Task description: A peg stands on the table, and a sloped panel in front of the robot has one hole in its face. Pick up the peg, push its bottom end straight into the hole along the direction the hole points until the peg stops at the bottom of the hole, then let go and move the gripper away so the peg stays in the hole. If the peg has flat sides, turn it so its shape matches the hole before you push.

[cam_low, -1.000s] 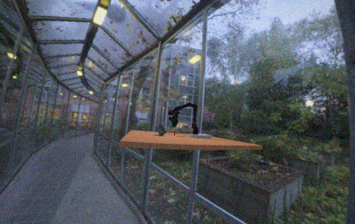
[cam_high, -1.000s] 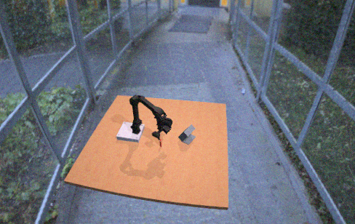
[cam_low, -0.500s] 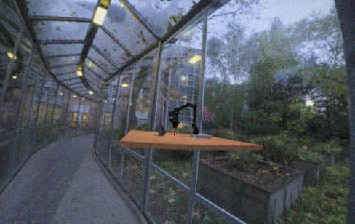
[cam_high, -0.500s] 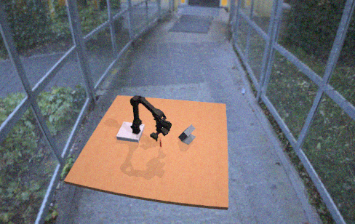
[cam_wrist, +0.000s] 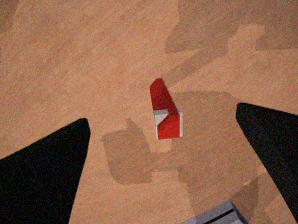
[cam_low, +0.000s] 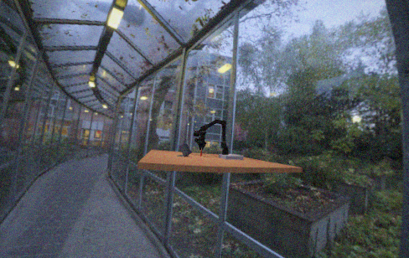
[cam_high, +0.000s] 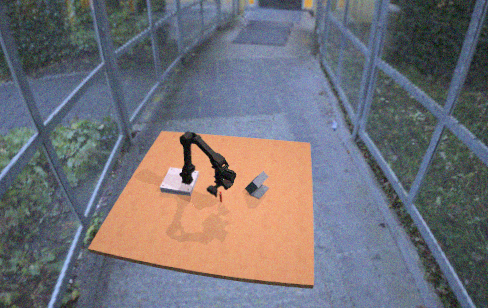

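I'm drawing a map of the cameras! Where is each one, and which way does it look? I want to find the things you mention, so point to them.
Top: high up, looking down at the table (cam_high: pixel 271 240) (cam_low: pixel 227 167) (cam_wrist: pixel 50 75); whole arm (cam_high: pixel 203 145) (cam_low: pixel 215 122) shows.
Exterior: off to one side, looking across near table height; whole arm shows.
Wrist: on the arm's hand, looking down at the red peg (cam_high: pixel 221 197) (cam_low: pixel 201 153) (cam_wrist: pixel 164 102); two black fingers show.
Top and exterior share the arm.

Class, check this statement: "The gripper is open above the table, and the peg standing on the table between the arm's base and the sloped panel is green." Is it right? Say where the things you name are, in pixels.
Not quite: the peg (cam_high: pixel 221 197) (cam_low: pixel 201 153) (cam_wrist: pixel 167 125) is red, as the wrist view shows. The rest of the statement stands.
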Motion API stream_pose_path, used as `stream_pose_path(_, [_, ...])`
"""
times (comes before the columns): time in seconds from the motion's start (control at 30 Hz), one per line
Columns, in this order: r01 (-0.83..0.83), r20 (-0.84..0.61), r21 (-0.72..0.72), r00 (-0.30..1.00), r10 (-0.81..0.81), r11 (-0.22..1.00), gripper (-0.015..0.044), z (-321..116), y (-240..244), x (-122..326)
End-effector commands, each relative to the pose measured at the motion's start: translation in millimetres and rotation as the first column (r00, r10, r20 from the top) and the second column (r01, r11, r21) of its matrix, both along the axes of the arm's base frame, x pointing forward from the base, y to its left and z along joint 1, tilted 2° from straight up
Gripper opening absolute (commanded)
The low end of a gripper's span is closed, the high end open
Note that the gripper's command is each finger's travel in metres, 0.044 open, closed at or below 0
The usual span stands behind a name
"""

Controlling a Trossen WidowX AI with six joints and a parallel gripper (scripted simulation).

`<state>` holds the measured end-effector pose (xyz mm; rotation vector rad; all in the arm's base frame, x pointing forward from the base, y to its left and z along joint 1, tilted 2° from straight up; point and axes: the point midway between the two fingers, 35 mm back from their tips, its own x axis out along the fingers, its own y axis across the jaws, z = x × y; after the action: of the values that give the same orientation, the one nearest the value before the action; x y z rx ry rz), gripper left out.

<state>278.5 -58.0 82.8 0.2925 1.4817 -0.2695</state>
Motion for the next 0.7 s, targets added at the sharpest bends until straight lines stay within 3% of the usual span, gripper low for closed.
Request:
stream_pose_path(0.0, [0.002, -0.006, -0.004, 1.0, -0.002, 1.0, 0.044, -8.3, -0.6, -0.5])
stream_pose_path(0.63, [0.002, -0.007, -0.004, 1.0, -0.002, 1.0, 0.044, -34.7, -0.4, -0.9])
stream_pose_path(0.67, [-0.001, -0.003, 0.0, 1.0, 0.001, 1.0, 0.0414, -31.3, 0.3, -0.2])
